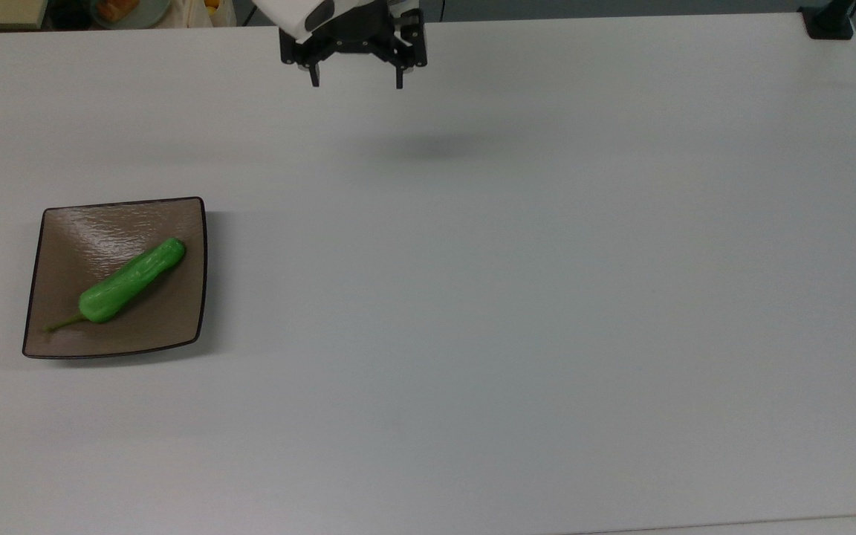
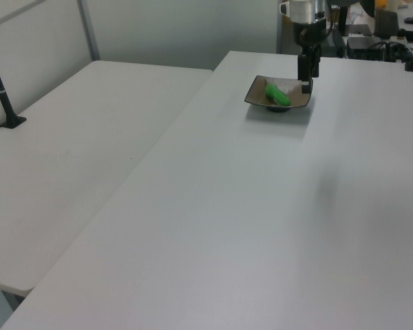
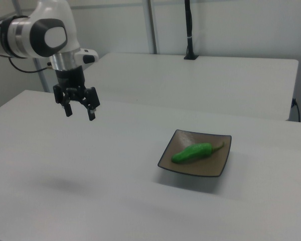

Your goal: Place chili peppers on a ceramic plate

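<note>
Up by the table's (image 1: 517, 312) far edge in the top view, I've got the gripper (image 1: 356, 77) hanging in the air, fingers spread wide, holding nothing. One pepper (image 1: 131, 281) lies diagonally on one plate (image 1: 53, 227), well apart from it. Loads of bare tabletop; in the left view they overlap, so spacing's unclear there.

We see the surface (image 1: 517, 297) from overhead in the top view; the left view looks along it from afar, the right view sits low and nearer; all three share the ceramic plate (image 1: 56, 343) (image 2: 256, 97) (image 3: 216, 169)
</note>
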